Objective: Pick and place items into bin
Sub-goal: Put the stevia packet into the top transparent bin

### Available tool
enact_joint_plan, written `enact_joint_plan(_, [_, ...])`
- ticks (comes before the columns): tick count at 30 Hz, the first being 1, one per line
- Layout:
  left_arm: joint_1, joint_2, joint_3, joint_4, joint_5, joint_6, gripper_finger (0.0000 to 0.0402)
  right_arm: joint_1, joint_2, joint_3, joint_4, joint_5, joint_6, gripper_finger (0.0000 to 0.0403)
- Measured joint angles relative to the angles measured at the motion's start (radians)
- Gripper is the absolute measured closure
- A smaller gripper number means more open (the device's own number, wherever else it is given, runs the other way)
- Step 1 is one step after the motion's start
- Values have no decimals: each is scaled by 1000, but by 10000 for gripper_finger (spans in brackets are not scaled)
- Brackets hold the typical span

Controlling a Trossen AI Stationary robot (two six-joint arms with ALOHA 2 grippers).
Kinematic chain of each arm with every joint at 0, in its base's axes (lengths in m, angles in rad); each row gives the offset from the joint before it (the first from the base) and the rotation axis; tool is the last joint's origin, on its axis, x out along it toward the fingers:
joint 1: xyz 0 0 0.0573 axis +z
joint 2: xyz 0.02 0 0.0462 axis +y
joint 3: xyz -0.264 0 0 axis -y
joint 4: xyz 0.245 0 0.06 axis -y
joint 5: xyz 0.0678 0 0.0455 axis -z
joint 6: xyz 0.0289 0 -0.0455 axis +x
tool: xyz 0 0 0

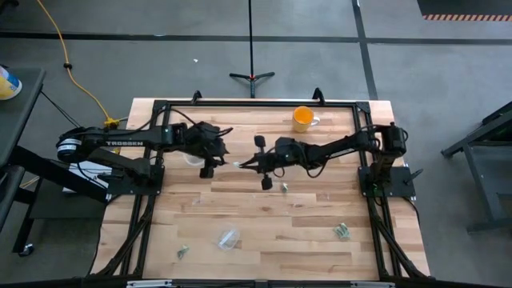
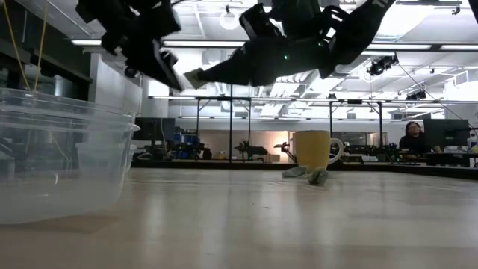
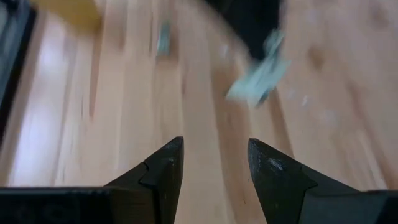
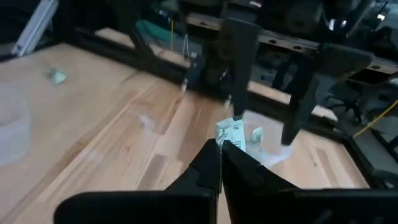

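Observation:
My right gripper (image 4: 222, 144) is shut on a tiny silvery grey-green piece (image 4: 231, 132), high above the table's middle (image 1: 238, 164). My left gripper (image 3: 214, 163) is open and empty and hangs just to the left of that piece (image 1: 210, 162). In the left wrist view the piece (image 3: 258, 81) shows ahead of the open fingers. More pieces lie flat on the table: one under my right arm (image 1: 284, 186), one at the near right (image 1: 342, 231), and one at the near left (image 1: 183, 251). A clear plastic bin (image 2: 60, 157) stands near the front edge. My right gripper pinches the small piece by one end (image 4: 225, 138) between its two fingertips. The fingers come from the table's right, about level. The piece sticks out past the tips, lifted clear of the table (image 2: 193, 77).
An orange mug (image 1: 303, 118) stands at the far edge, with pieces lying in front of it in the low view (image 2: 308, 174). A clear round container (image 1: 192, 158) sits under my left gripper. A black frame (image 1: 256, 104) rims the table. A person sits in the room behind (image 2: 412, 136).

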Motion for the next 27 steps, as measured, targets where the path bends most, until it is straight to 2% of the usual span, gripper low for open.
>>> enact_joint_plan(4, [0, 20, 1, 87, 35, 72, 190, -10, 0, 0, 23, -7, 16, 401])
enact_joint_plan(19, [0, 99, 0, 177, -1, 145, 193, -14, 0, 0, 37, -6, 16, 402])
enact_joint_plan(22, [0, 99, 0, 183, 5, 160, 213, -16, 0, 0, 31, -5, 16, 402])
enact_joint_plan(27, [0, 99, 0, 182, 24, 169, 271, -26, 0, 0, 12, 20, 16, 402])
